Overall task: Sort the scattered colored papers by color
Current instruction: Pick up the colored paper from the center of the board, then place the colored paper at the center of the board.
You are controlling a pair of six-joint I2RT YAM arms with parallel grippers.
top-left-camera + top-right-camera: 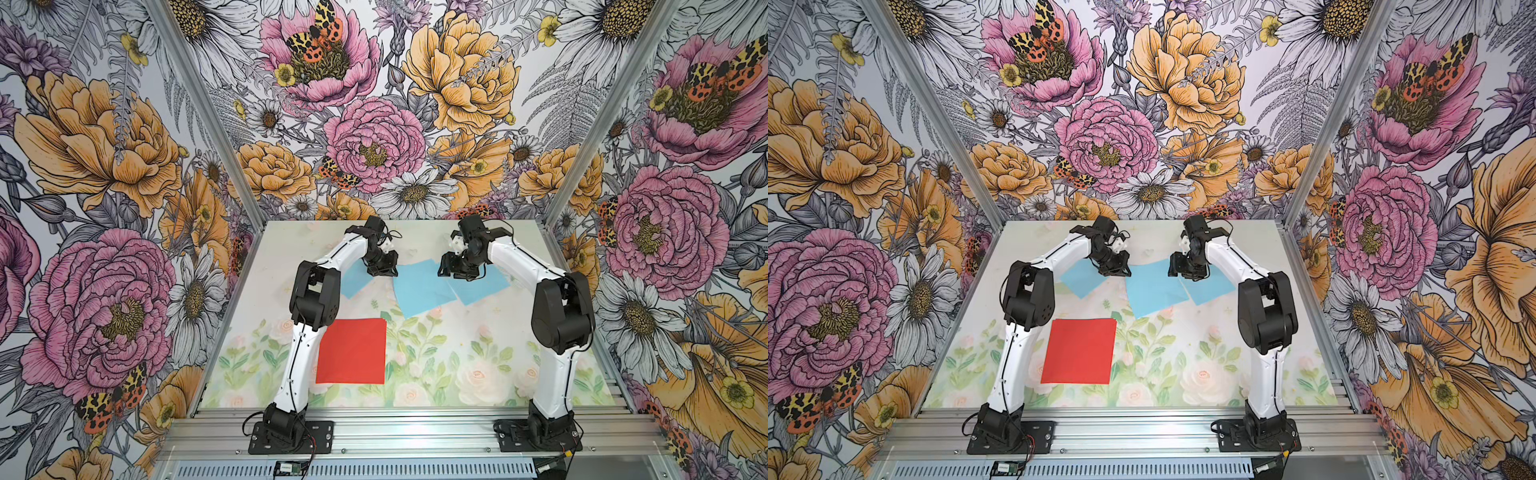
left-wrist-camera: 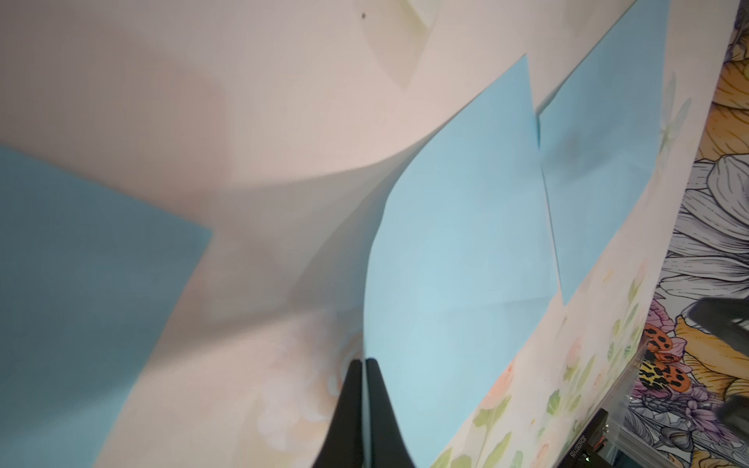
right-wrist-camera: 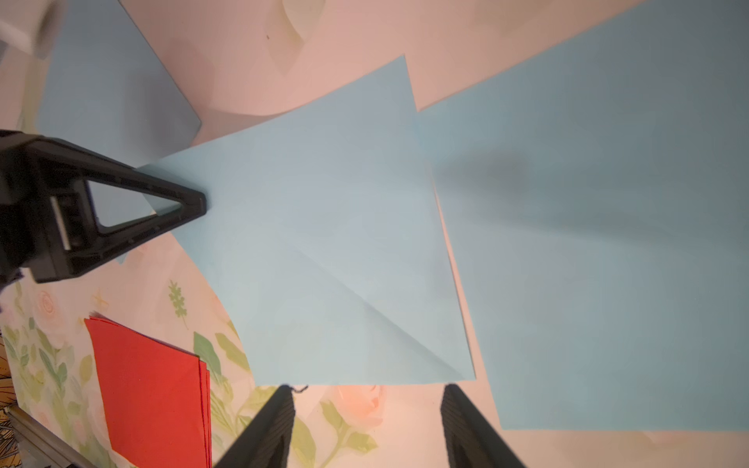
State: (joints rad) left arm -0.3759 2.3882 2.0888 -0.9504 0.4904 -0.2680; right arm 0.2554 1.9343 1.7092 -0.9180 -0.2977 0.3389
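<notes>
A neat stack of red papers (image 1: 352,351) (image 1: 1079,352) lies front left, also seen in the right wrist view (image 3: 154,385). Three blue papers lie in a row farther back: left (image 1: 356,284), middle (image 1: 419,291) and right (image 1: 484,286). My left gripper (image 1: 384,272) (image 2: 363,362) is shut on the back-left corner of the middle blue paper (image 2: 458,263), which curls up there. My right gripper (image 1: 453,272) (image 3: 367,393) hangs open over the middle blue paper's (image 3: 324,243) other edge, nothing between its fingers. That view shows the left gripper (image 3: 194,202) pinching the sheet.
The tabletop (image 1: 457,365) is printed with pale roses and leaves. Flowered walls close in the back and both sides. An aluminium rail (image 1: 415,428) with both arm bases runs along the front. The right blue paper (image 3: 608,243) nearly touches the middle one.
</notes>
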